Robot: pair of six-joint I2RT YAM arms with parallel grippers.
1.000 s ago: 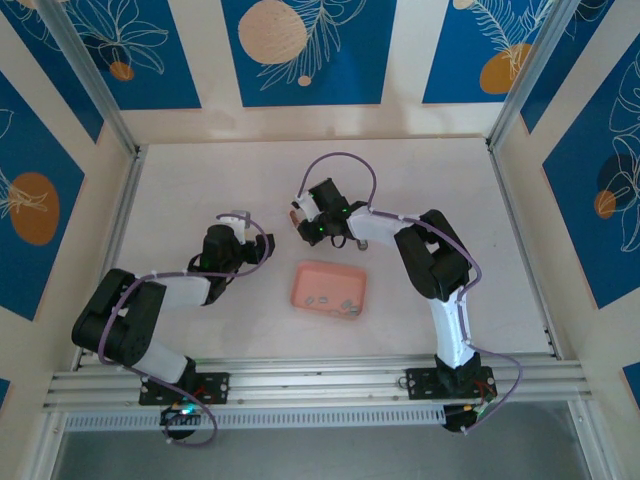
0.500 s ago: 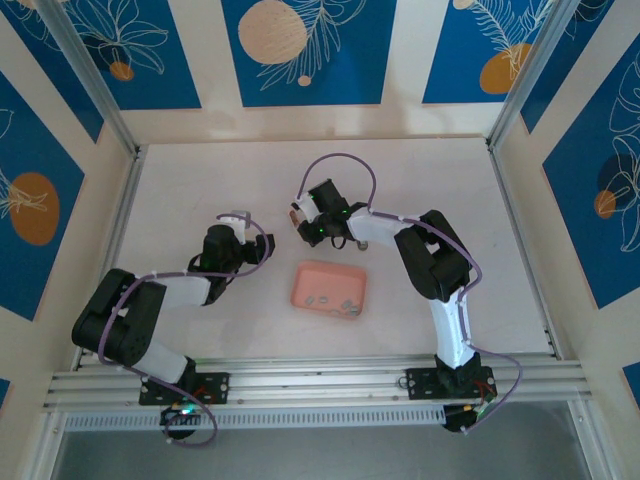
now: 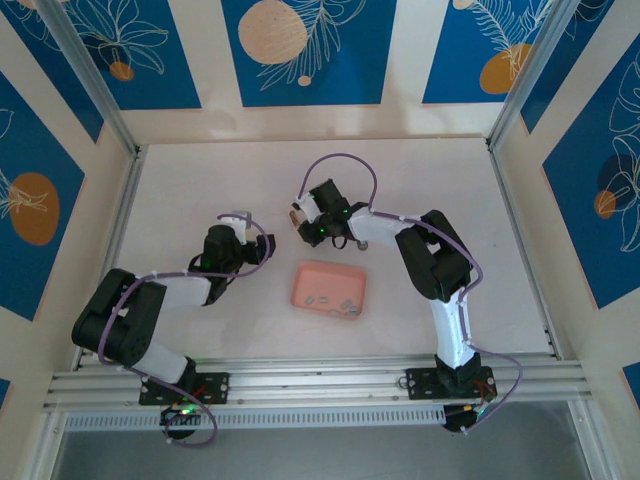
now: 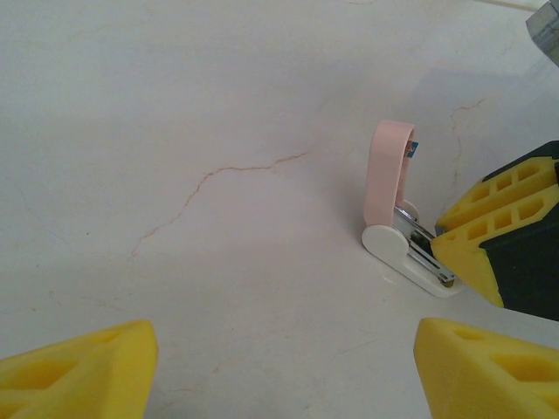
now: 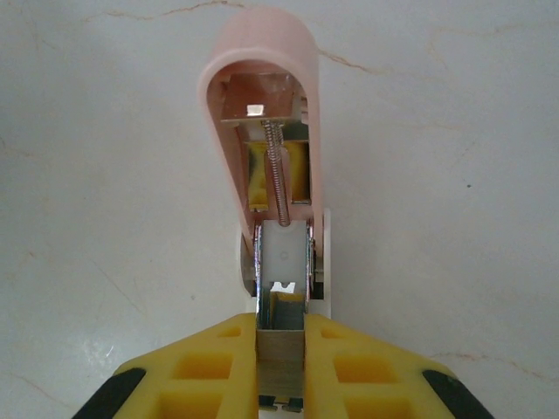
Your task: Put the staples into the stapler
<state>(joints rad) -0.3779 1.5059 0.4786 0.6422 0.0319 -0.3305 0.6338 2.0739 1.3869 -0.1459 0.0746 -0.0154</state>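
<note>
The right end effector (image 5: 281,349), holding a staple strip at the metal channel of the open pink-and-white stapler (image 5: 266,131), should set the strip in and let go. The left end effector (image 4: 284,371), jaws apart, should stay still — the other tiny grey metal staples (image 3: 347,303) lie in the shallow pink rectangular tray (image 3: 325,275).

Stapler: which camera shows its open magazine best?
Right wrist. The stapler faces the lens with its pink lid swung up, spring and metal channel exposed, the right claw shut on a staple strip over the channel. Left wrist gives a side view, partly behind that claw's finger. Top external shows it as a small speck by the right wrist.
</note>
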